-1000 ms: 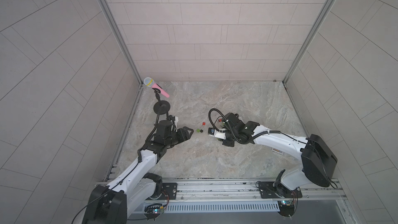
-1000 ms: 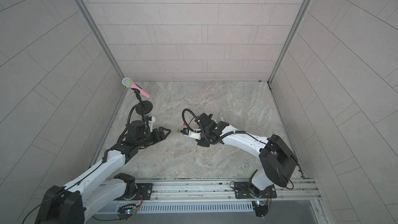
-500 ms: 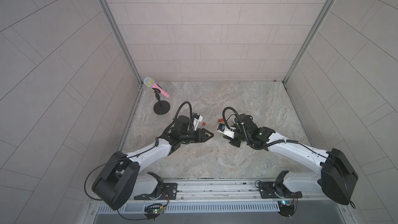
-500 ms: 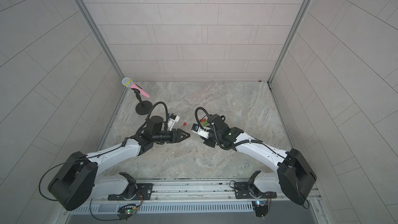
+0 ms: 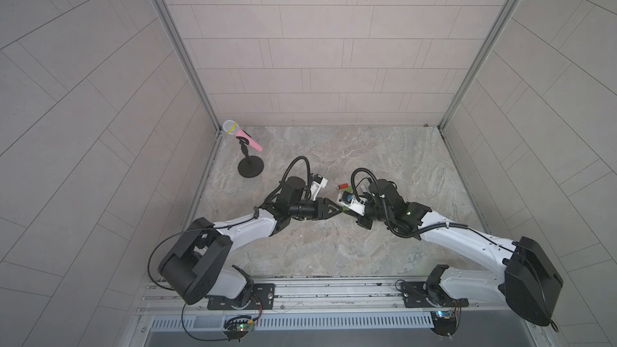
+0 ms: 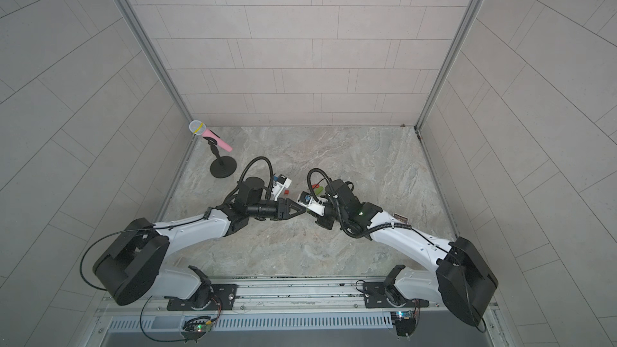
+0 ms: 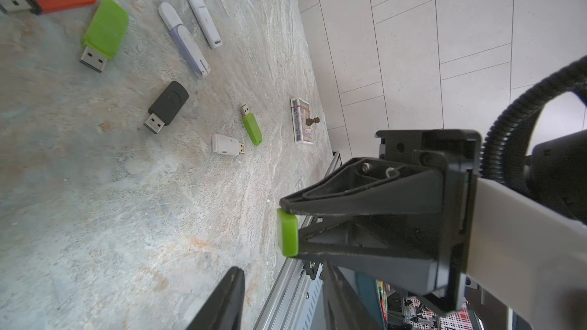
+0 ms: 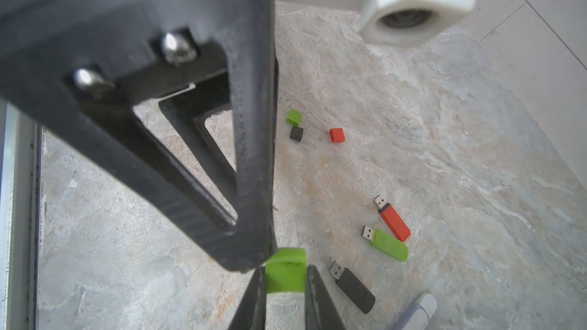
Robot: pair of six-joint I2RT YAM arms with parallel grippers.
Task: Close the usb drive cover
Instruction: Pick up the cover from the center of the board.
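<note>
Grip sat with your right pincer [image 8: 285, 267], clamped on a green usb piece [image 7: 287, 233] clear of the surface [image 5: 334, 245], just on the arm-base side of the red usb drive [image 8: 394, 222]. Cover or drive body, you could not tell. Your left pincer [image 5: 340, 209] had its jaws apart, holding nothing, one fingertip right beside that piece. A loose red cover [image 8: 336, 134] lay well apart from the red usb drive.

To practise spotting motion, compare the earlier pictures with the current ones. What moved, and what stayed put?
The left arm swung in from the left side. The left gripper now meets the right gripper tip to tip at the green piece that the right gripper clamps. The right arm shifted slightly. The microphone stand stayed put.
</note>
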